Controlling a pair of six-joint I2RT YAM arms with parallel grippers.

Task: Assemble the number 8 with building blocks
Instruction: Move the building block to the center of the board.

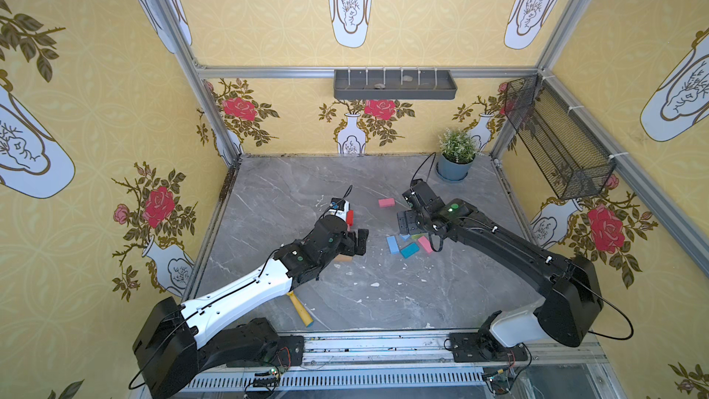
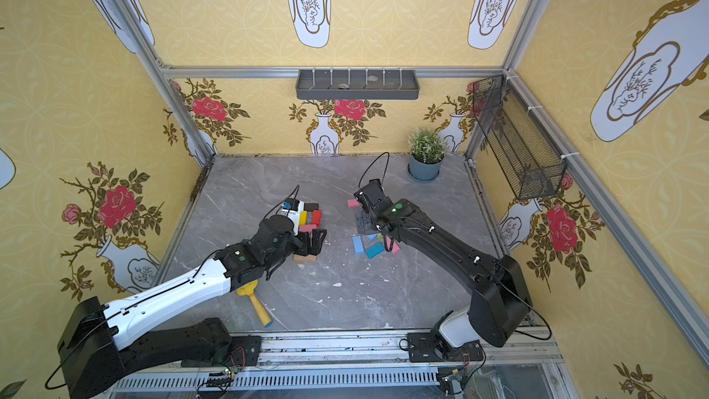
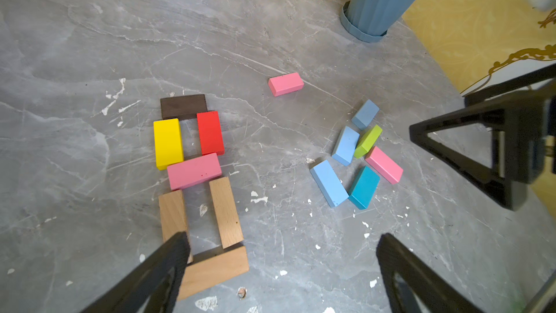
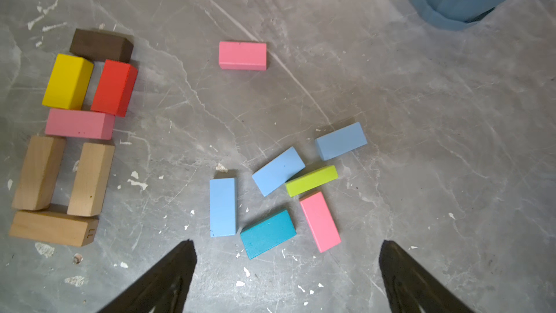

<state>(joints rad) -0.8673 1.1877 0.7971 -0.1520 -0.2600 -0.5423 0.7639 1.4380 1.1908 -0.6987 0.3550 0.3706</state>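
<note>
Building blocks lie in a figure-eight shape: a dark brown block [image 3: 183,106] on top, yellow [image 3: 168,143] and red [image 3: 210,132] sides, a pink bar [image 3: 194,170] across the middle, and three tan blocks [image 3: 225,215] forming the lower loop. My left gripper [image 3: 281,237] hovers open and empty above the lower loop, also seen in a top view [image 2: 316,241]. Loose blocks lie to the right: three light blue [image 4: 223,206], a green [image 4: 311,180], a teal [image 4: 267,233] and a pink [image 4: 319,221], with another pink block [image 4: 242,55] apart. My right gripper [image 4: 288,243] stands open over this pile, holding nothing.
A potted plant [image 1: 456,157] stands at the table's back right. A yellow toy shovel [image 1: 301,310] lies near the front edge under my left arm. A grey shelf [image 1: 395,84] hangs on the back wall and a wire basket [image 1: 556,140] on the right wall.
</note>
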